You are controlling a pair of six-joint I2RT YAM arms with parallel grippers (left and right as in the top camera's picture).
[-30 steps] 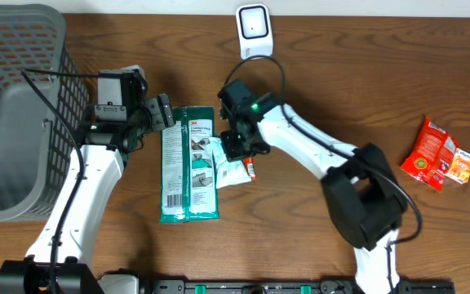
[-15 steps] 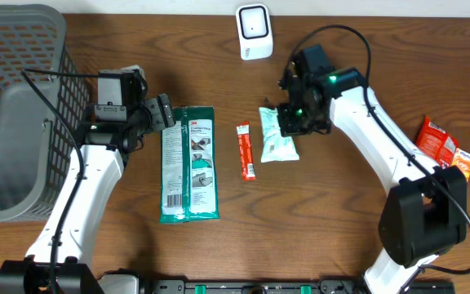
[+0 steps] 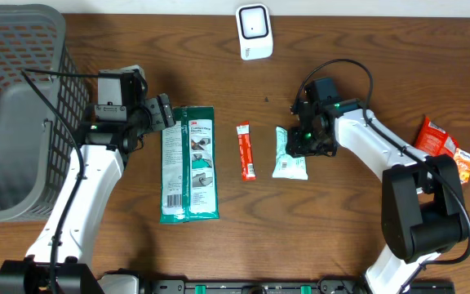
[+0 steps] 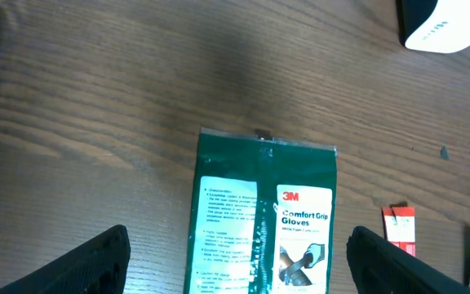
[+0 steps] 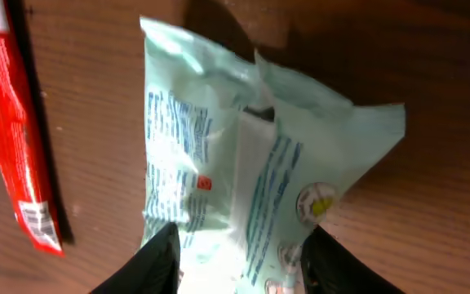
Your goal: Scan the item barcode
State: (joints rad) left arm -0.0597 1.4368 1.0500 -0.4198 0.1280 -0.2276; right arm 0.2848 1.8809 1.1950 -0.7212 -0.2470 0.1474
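The pale green packet (image 5: pixel 219 155) lies flat on the table (image 3: pixel 341 237), on the robot's side of the scanner (image 3: pixel 254 31) and a little toward the right arm, well apart from it. The right gripper (image 3: pixel 303 140) hangs directly over the packet's end nearer the scanner. In the wrist view its fingers (image 5: pixel 160 260) stand partway apart, one at each long edge of the film. They straddle the packet rather than pinching it, so nothing appears to be held.

The left gripper (image 3: pixel 164 111) is spread wide and empty. It sits far to the left of the scanner, at the top edge of the green gloves pack (image 3: pixel 188 163). A red stick sachet (image 3: pixel 246 151) lies in front of the scanner, between the gloves pack and the packet.

Whether the step in hand is taking hold of the packet or letting go of it can't be told from these views. The upturned face carries fine blue print and a seam down the middle, but no barcode can be made out there. The code may be on the underside or too small to read.

A good grip would take a short edge or corner, clear of any printed block, so that the fingers cover no bars. The film is soft and already creased, so a light, flat pinch should keep it from buckling. The code side should then be turned square to the scanner's window, held near it and kept steady. The carry should stay well above the sachet.
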